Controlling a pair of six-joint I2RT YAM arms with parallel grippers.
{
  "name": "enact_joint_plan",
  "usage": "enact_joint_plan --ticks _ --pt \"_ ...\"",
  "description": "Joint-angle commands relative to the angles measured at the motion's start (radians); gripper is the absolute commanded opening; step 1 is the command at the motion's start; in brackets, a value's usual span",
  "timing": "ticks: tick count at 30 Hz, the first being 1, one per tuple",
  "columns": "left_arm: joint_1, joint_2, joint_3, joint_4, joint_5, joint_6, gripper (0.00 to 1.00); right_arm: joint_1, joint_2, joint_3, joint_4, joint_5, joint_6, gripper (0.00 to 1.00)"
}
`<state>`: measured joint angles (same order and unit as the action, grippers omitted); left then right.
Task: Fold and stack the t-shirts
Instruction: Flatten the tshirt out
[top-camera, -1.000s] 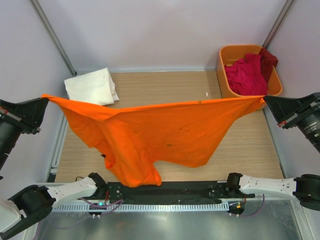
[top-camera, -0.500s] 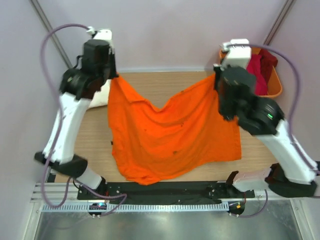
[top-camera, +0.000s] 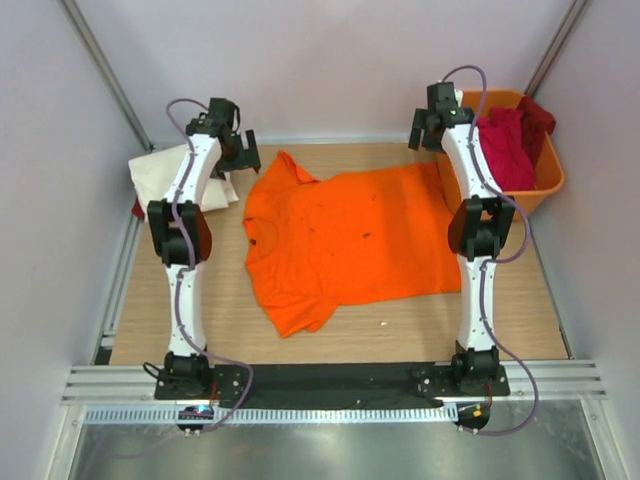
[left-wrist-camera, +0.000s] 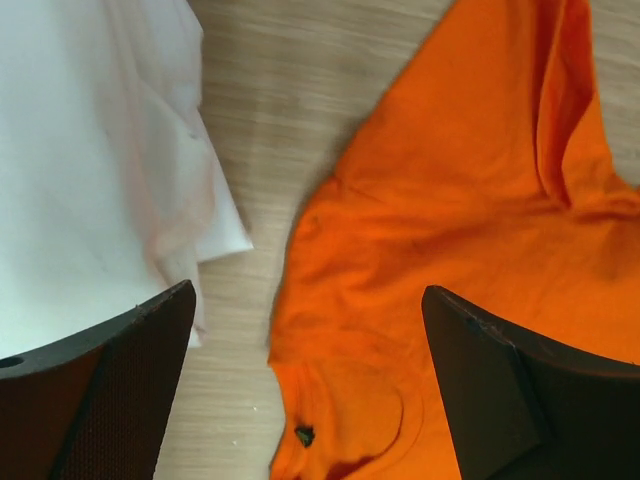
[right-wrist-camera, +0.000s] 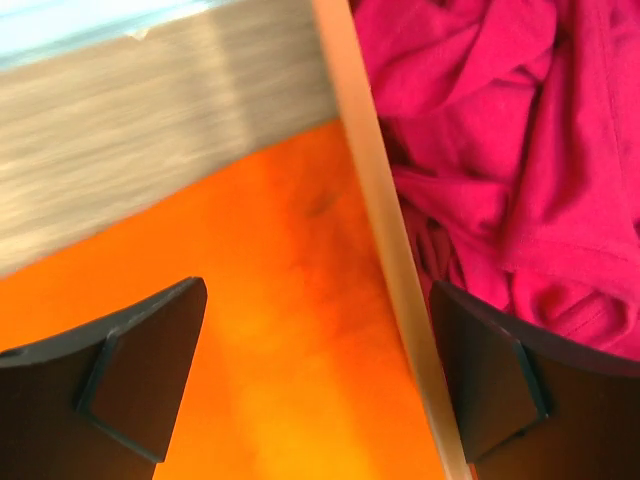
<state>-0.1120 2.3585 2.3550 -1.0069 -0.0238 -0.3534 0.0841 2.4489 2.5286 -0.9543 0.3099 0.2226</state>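
The bright orange t-shirt (top-camera: 350, 240) lies spread on the wooden table, its collar toward the left. My left gripper (top-camera: 243, 155) hangs open above its far left corner; the left wrist view shows the collar (left-wrist-camera: 340, 410) between the wide jaws, nothing held. My right gripper (top-camera: 428, 128) hangs open over the shirt's far right corner beside the tub. In the right wrist view orange cloth (right-wrist-camera: 270, 330) lies below the spread jaws. A folded cream-white t-shirt (top-camera: 165, 180) lies at the far left. Crimson and dark red t-shirts (top-camera: 505, 150) are heaped in the tub.
The rigid orange tub (top-camera: 550, 180) stands at the far right corner; its rim (right-wrist-camera: 385, 240) runs just right of my right gripper's centre. The white shirt's edge (left-wrist-camera: 110, 170) lies close to my left finger. Grey walls enclose the table on three sides.
Both grippers have opened and let go of the orange shirt, which now lies flat on the table. Both arms stretch toward the far edge.
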Motion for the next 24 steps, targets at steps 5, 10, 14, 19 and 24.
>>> enact_joint_plan --ticks 5,10,14,19,24 --pt "-0.112 -0.411 -0.214 0.01 -0.014 0.007 0.93 0.118 -0.47 -0.43 0.155 -0.094 0.052 1.0" --pt "-0.181 -0.693 -0.712 0.192 0.014 -0.083 0.92 0.2 -0.637 -0.687 0.203 -0.111 0.07 1.0" --pt "-0.218 -0.78 -0.989 0.339 0.105 -0.183 0.91 0.232 -0.763 -0.911 0.271 -0.156 0.116 1.0" --pt "-0.336 -0.769 -1.17 0.484 0.113 -0.289 0.89 0.247 -0.863 -1.249 0.459 -0.273 0.199 1.0" --pt "-0.405 -0.682 -1.227 0.565 0.108 -0.347 0.88 0.256 -0.895 -1.447 0.529 -0.264 0.219 1.0"
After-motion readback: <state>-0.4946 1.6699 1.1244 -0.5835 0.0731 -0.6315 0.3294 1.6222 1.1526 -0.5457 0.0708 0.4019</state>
